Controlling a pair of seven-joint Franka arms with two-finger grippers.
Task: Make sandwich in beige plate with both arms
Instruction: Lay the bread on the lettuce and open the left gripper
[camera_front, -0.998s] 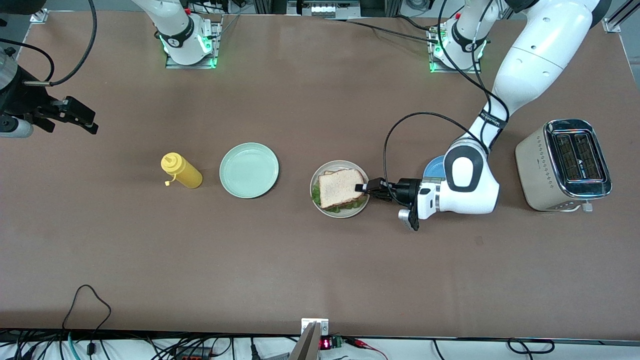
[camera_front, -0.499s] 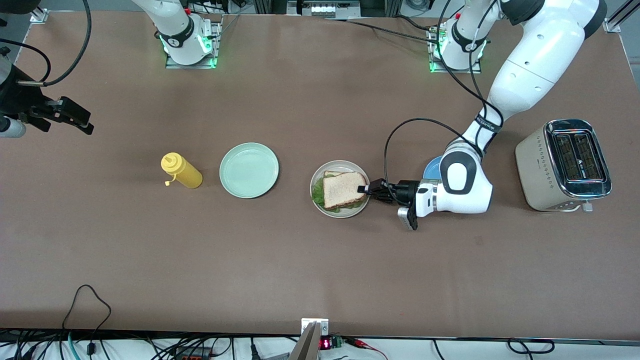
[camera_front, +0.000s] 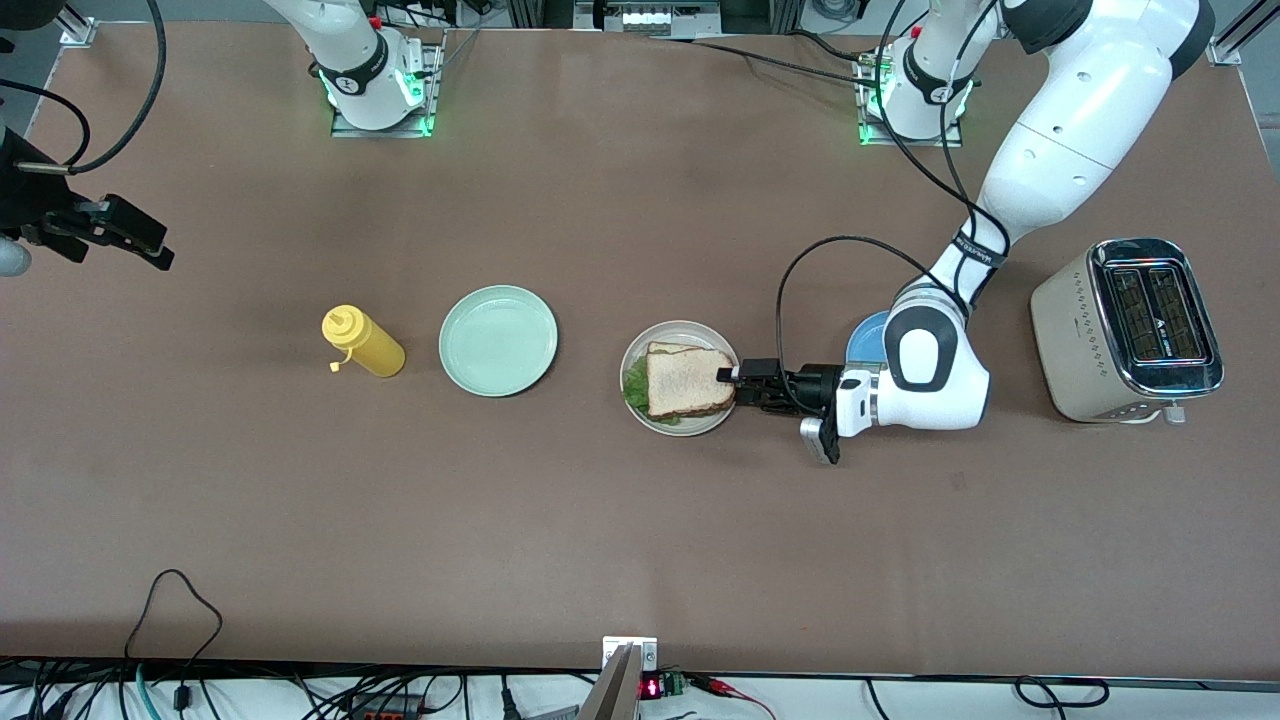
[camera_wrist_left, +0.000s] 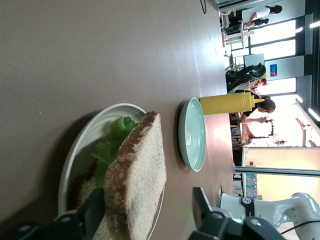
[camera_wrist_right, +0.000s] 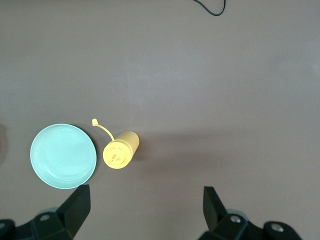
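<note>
The sandwich (camera_front: 685, 380) lies on the beige plate (camera_front: 690, 430), a bread slice on top and green lettuce (camera_front: 632, 385) showing at its edge. My left gripper (camera_front: 728, 378) is low at the plate's rim on the left arm's side and stands open. In the left wrist view the top slice (camera_wrist_left: 140, 175) sits between the spread fingers of the left gripper (camera_wrist_left: 147, 212): one finger (camera_wrist_left: 95, 210) is against the crust and the other (camera_wrist_left: 200, 202) is well apart from it. My right gripper (camera_front: 110, 232) hangs open over the right arm's end of the table, with nothing between its fingers (camera_wrist_right: 77, 205).
A mint green plate (camera_front: 498, 340) and a yellow squeeze bottle (camera_front: 363, 341) lie beside the beige plate toward the right arm's end. A blue plate (camera_front: 866, 335) is partly hidden under the left arm. A toaster (camera_front: 1130, 328) stands at the left arm's end.
My left gripper has opened and let go of the top bread slice, which still rests tilted on the lower finger. The right gripper has drifted a little toward its end of the table.
</note>
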